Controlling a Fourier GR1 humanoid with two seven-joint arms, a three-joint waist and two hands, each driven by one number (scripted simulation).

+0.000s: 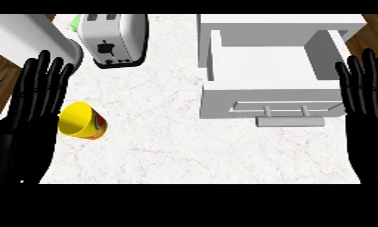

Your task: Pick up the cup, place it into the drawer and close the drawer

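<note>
1. Cup [81,120]: yellow, with a red and orange band on its side. It stands upright on the white marbled counter [162,141] at the left, mouth up, and is outside the drawer.
2. Left hand [29,121]: fingers straight and spread, pointing up the view, just beside the cup on its left. Whether it touches the cup cannot be told. It holds nothing.
3. Drawer [273,78]: white, pulled open at the right of the counter, well apart from the cup. A grey bar handle [289,117] sits on its front.
4. Right hand [362,96]: at the right edge beside the drawer, fingers straight and apart, holding nothing.
5. Toaster [114,38]: white, at the upper left, beyond the cup.
</note>
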